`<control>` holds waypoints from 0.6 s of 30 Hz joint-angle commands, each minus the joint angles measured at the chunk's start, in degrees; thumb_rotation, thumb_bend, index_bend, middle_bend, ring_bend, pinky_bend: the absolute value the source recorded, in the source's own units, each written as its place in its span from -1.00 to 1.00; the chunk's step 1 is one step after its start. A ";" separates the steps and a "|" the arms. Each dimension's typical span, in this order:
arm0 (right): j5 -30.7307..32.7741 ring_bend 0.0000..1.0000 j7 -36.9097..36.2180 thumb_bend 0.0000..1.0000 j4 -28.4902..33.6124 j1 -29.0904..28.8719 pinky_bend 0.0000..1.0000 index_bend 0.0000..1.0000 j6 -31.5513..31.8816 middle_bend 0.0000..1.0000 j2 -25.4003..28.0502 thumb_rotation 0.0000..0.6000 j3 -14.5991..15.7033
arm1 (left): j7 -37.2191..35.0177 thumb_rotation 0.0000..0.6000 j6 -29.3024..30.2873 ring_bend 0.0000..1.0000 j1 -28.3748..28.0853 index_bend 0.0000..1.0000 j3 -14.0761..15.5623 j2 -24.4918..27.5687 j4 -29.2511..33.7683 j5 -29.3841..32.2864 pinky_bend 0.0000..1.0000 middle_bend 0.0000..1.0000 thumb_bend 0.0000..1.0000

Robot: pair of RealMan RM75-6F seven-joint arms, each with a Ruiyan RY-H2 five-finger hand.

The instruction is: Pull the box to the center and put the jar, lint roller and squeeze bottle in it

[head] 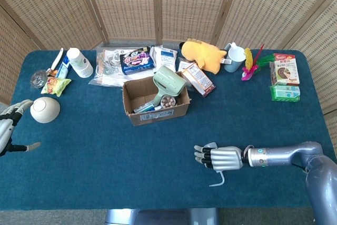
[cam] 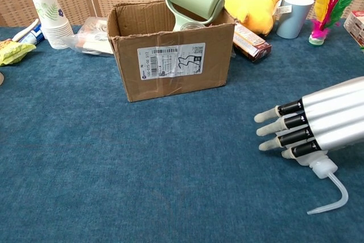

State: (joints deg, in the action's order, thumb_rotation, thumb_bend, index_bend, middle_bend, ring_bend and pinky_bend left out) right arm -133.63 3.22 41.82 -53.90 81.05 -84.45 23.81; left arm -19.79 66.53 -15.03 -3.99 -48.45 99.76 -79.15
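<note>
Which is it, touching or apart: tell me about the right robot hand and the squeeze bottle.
Touching. In the chest view the right robot hand lies over the squeeze bottle, covering its body, with only the cap and bent nozzle poking out below.

**Stuff you can't really make out here**

The right hand covers nearly all of the clear plastic squeeze bottle; only its base end, cap and bent spout poke out. The left hand is cut off by the head view's edge, so the arm behind it is out of view.
</note>
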 commanded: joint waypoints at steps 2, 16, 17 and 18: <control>-0.09 -0.62 0.47 -0.31 0.00 -0.01 -0.47 -0.18 0.84 -0.47 -0.16 1.00 -0.02 | 0.02 1.00 0.03 -1.00 -0.01 -1.00 -0.04 -0.01 0.02 0.07 -0.84 -1.00 -0.90; 4.47 -0.50 0.46 -0.26 2.73 3.05 -0.31 -0.12 9.13 -0.33 2.43 1.00 -3.55 | 0.08 1.00 0.09 -1.00 0.00 -1.00 0.24 0.03 0.26 -0.52 -0.83 -1.00 -0.90; 5.20 -0.49 0.03 -0.26 3.20 3.49 -0.29 -0.11 9.91 -0.32 2.65 1.00 -4.06 | 0.07 1.00 0.09 -1.00 0.00 -1.00 0.24 0.02 0.26 -0.49 -0.83 -1.00 -0.90; 6.05 -0.48 -0.37 -0.26 3.69 3.94 -0.29 -0.11 10.90 -0.32 2.94 1.00 -4.74 | 0.07 1.00 0.08 -1.00 0.00 -1.00 0.23 0.03 0.25 -0.46 -0.83 -1.00 -0.90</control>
State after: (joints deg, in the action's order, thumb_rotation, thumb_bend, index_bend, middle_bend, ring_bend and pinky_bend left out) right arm -128.91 3.63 44.55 -50.87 90.54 -82.12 20.19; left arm -19.71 66.62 -15.03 -3.76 -48.42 100.01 -79.60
